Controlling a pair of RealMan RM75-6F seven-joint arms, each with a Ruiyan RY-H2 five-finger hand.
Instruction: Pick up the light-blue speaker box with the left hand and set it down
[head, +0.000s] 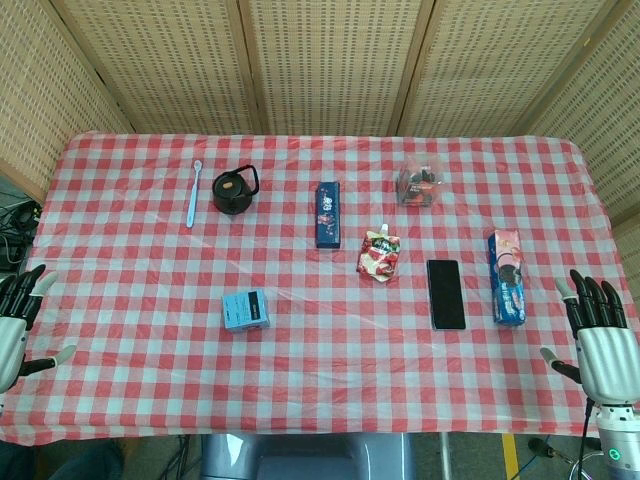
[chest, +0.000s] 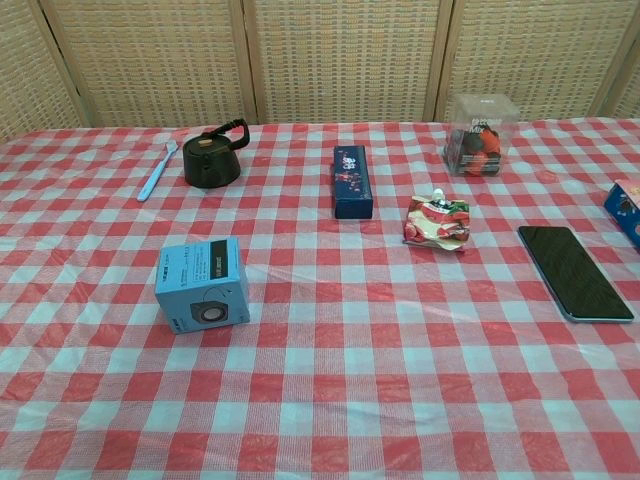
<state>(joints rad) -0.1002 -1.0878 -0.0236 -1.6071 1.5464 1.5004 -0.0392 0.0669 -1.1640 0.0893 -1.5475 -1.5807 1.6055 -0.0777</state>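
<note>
The light-blue speaker box stands on the red-checked table, left of centre toward the front, with a speaker picture on its near face. My left hand hovers at the table's left front corner, well to the left of the box, fingers spread and holding nothing. My right hand is at the right front corner, fingers apart and empty. The chest view shows neither hand.
A black teapot and a light-blue toothbrush lie at the back left. A dark-blue box, a red pouch, a clear container, a black phone and a blue snack box sit centre and right.
</note>
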